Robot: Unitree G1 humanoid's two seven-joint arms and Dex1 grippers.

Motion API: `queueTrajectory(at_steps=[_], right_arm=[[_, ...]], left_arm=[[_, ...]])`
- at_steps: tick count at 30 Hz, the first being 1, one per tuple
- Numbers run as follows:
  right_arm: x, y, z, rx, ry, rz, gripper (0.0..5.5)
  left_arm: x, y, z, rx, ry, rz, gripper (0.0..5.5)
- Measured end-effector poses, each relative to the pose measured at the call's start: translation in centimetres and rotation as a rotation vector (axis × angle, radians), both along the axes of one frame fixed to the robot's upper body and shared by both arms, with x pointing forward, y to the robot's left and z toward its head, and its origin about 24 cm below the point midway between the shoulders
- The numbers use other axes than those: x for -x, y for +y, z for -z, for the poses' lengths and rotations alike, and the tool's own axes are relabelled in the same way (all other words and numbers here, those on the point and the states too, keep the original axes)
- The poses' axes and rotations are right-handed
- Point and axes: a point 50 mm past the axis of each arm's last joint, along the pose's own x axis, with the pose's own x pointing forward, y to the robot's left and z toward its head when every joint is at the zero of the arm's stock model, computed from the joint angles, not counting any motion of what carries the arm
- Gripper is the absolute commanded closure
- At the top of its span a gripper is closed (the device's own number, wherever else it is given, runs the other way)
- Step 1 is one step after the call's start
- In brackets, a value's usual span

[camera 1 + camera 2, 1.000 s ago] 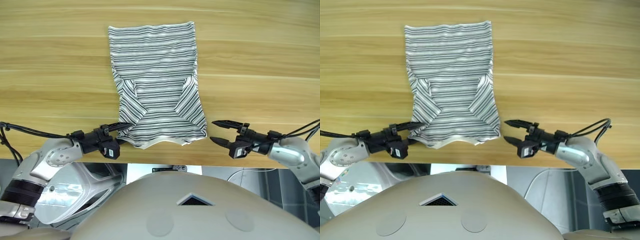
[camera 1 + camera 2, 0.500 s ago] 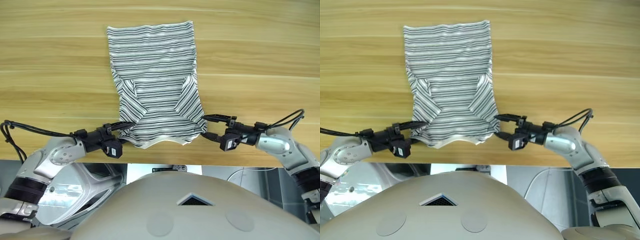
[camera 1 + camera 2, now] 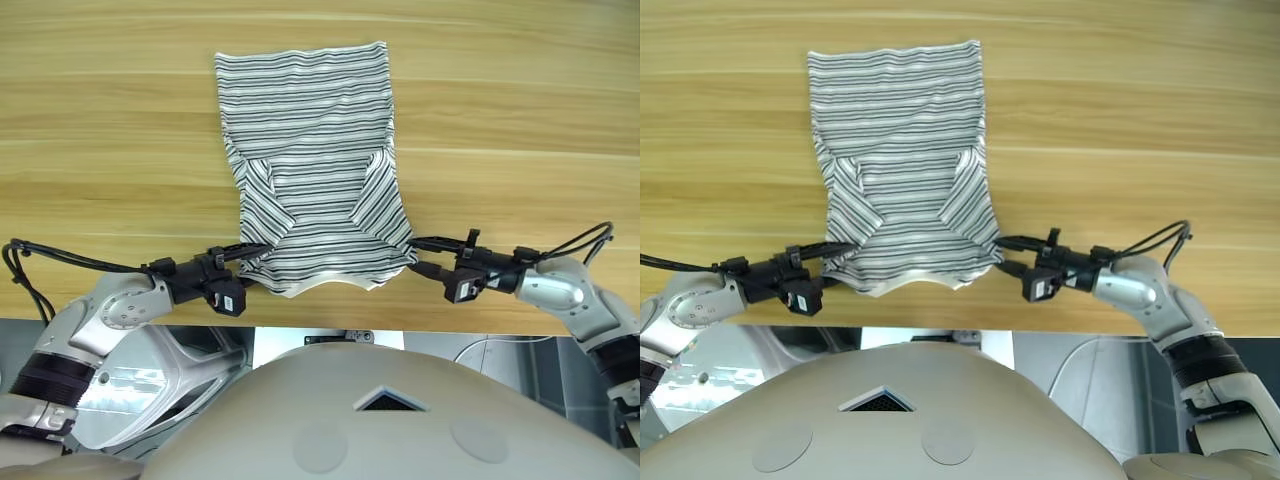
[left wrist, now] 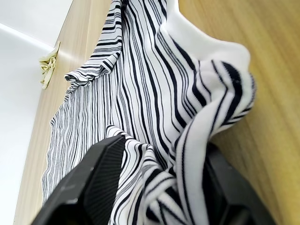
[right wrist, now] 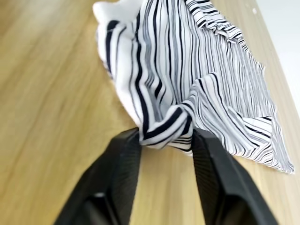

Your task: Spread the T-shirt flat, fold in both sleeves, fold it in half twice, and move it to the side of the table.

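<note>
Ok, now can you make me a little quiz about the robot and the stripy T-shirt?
1. True or false: both sleeves of the T-shirt are already folded in.
2. Where does the right gripper pinch the shirt? A) a corner nearest the robot B) the far edge C) the middle
3. Fill in: the left gripper pinches the other near ____.
Key: 1 true; 2 A; 3 corner.

Your black-and-white striped T-shirt (image 3: 315, 165) lies lengthwise on the table, both sleeves folded in, its near corners bunched and seemingly lifted slightly off the wood.
</note>
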Motion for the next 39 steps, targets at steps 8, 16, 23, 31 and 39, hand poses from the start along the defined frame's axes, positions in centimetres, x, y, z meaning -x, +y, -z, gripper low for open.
queueTrajectory(at_steps=[8,16,23,31,39], right_arm=[[0.2,-0.2,0.0,0.008,0.005,-0.003,3.70],[0.4,0.6,0.5,0.003,0.013,-0.031,5.34],[0.2,0.9,0.5,-0.003,0.000,-0.032,5.50],[0.4,0.9,0.5,-0.013,-0.005,-0.009,5.50],[1.0,1.0,0.3,-0.025,0.003,-0.008,5.50]], left_arm=[[-0.1,0.0,0.0,0.003,-0.004,0.004,3.14],[-0.5,0.0,0.3,0.005,-0.001,0.010,4.02],[-1.0,-0.1,0.4,-0.007,0.002,0.021,5.17],[-2.0,0.1,0.2,-0.023,-0.013,0.026,5.43],[-0.8,0.3,0.1,0.023,-0.003,-0.010,5.43]])
